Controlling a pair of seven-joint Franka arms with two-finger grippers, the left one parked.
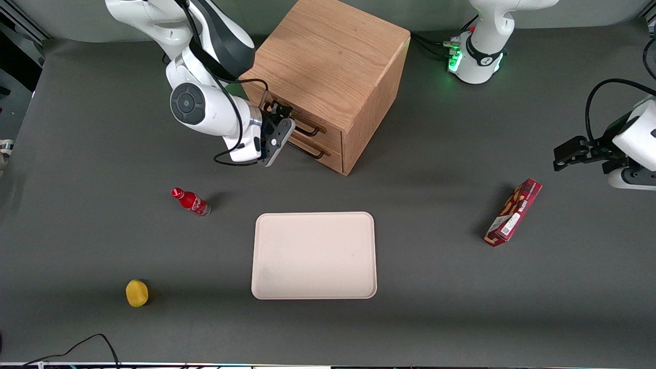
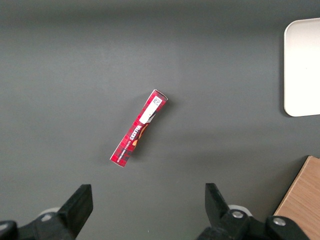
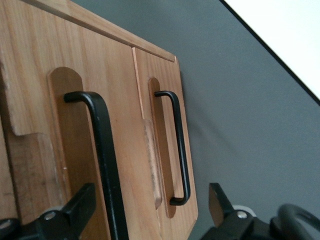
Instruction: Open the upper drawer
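You are working over a dark grey table (image 1: 441, 287) with a light oak cabinet (image 1: 330, 66) standing on it, well back from the front camera. Your gripper (image 1: 279, 134) sits right at the cabinet's drawer fronts, and its fingers (image 3: 82, 202) stand spread apart with nothing clamped between them. In the right wrist view the black bar handle (image 3: 105, 155) of the upper drawer (image 3: 35, 100) runs into the gap between those fingers, while the bottom drawer's handle (image 3: 180, 147) lies clear of them. The upper drawer's front sits flush with the cabinet face, so it is shut.

Nearer the front camera than the cabinet lies a cream tray (image 1: 313, 255). A small red bottle (image 1: 190, 201) lies beside it toward the working arm's end, and a yellow fruit (image 1: 137, 292) sits nearer the camera still. A red snack box (image 1: 513, 212) lies toward the parked arm's end of the table.
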